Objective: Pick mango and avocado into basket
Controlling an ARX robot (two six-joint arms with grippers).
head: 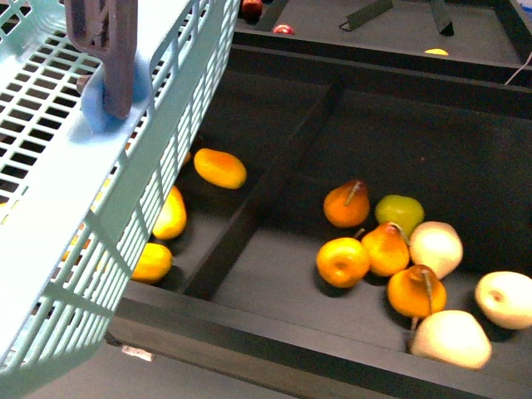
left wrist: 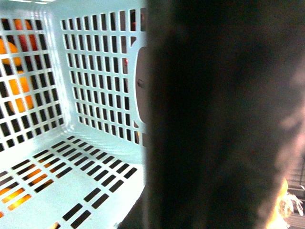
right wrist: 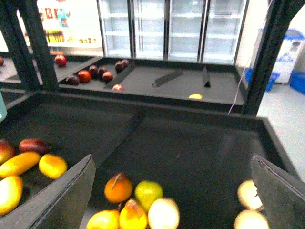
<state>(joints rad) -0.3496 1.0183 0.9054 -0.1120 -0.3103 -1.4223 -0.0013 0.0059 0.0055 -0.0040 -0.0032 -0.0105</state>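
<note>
Black bin (head: 449, 141), pears (head: 386, 249) right, teal basket (head: 91, 216) over yellow mango (head: 170, 214) left.

Our right claw (right wrist: 171, 160) stands wide open. Its two dark fingers (right wrist: 64, 198) are spread far apart with nothing between them. The wrist aims it ahead toward 12 o'clock and tilts it a little downward. Of our left claw (left wrist: 219, 114) we see only a dark, blurred bulk close against the lens, and we cannot tell how its jaws stand.
</note>
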